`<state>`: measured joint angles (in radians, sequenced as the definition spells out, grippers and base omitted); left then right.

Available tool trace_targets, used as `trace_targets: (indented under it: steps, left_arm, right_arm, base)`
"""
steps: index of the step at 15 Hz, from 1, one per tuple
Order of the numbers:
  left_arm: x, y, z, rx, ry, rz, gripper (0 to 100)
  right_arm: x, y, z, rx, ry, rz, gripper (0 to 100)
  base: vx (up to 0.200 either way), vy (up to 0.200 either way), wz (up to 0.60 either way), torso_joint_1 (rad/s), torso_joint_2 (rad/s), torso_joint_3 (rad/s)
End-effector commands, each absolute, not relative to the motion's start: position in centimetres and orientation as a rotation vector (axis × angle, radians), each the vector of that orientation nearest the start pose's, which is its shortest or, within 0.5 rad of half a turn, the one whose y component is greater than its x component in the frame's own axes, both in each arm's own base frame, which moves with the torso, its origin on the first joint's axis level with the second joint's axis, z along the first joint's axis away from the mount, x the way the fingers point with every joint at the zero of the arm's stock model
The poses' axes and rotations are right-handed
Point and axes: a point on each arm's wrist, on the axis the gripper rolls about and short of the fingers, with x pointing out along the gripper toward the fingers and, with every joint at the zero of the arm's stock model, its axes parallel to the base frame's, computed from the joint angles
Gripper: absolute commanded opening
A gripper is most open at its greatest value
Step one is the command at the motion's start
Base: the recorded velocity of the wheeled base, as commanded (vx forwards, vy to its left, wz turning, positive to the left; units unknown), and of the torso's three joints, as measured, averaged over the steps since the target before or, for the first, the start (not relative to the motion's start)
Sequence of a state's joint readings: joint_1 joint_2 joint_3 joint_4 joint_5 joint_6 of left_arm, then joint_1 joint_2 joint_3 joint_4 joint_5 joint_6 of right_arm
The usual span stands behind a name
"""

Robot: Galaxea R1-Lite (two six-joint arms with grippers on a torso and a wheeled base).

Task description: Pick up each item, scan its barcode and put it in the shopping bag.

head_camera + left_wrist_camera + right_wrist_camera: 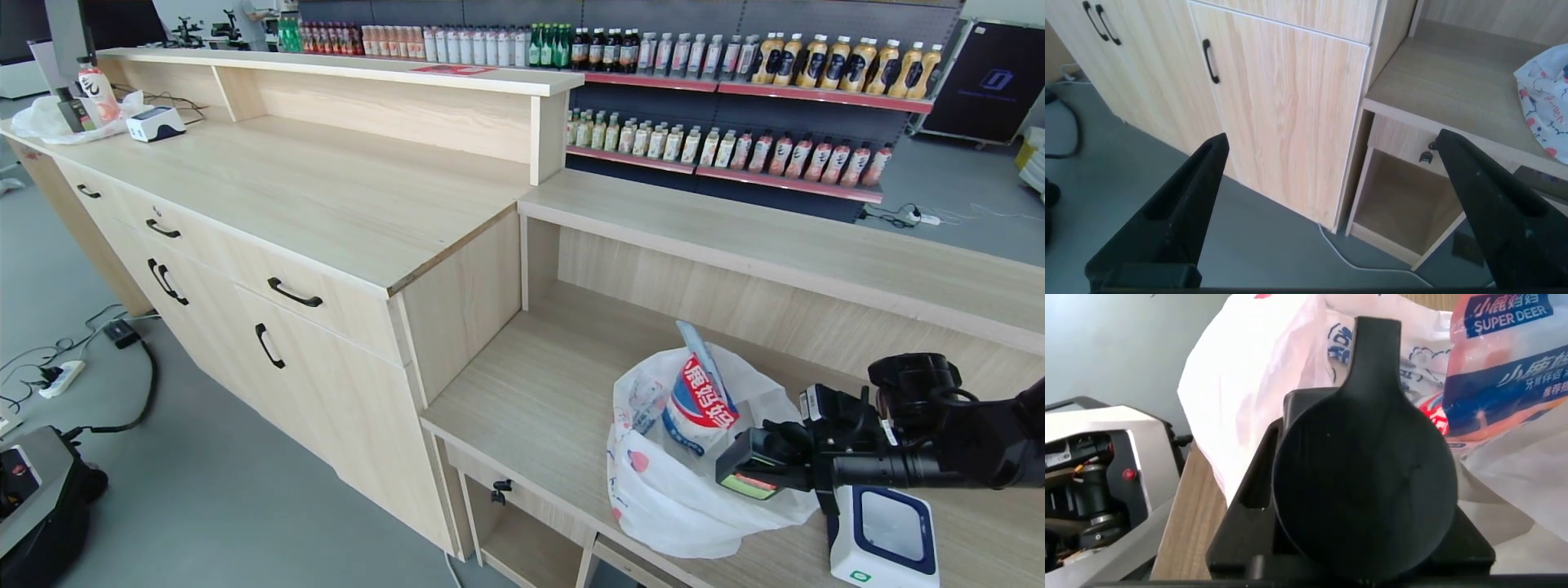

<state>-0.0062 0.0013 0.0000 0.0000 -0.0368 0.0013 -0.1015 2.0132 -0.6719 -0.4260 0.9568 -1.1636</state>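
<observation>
White, crinkled plastic shopping bag, lower right of head view, slumped on pale wood-grain counter. Glossy blue, white and red soft packet upright inside, lower part hidden. Right gripper at bag's mouth, gripping an item. Boxy white-and-blue scanner cut off by bottom edge. Matte black left gripper spread wide.

White patterned shopping bag, blue-white packet with red band, pale woodgrain counter.
</observation>
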Motion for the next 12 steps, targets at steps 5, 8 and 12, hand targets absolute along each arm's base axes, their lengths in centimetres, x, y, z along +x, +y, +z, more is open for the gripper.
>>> trace_targets:
  steps: [5,8,12]
  left_arm:
    - [-2.3,-0.1,7.6,0.002,0.002,-0.043,100]
    - [-2.3,-0.1,7.6,0.002,0.002,-0.043,100]
    - [-2.3,-0.1,7.6,0.002,0.002,-0.043,100]
  right_arm:
    - [31.3,-0.4,2.5,-0.595,0.212,1.141,0]
    - [31.8,-0.1,1.8,-0.612,0.182,1.142,0]
    - [32.5,0.0,1.0,-0.614,0.174,1.145,0]
  base:
    - [0.0,0.0,0.0,0.0,0.0,0.0]
    - [0.0,0.0,0.0,0.0,0.0,0.0]
    - [0.0,0.0,0.0,0.0,0.0,0.0]
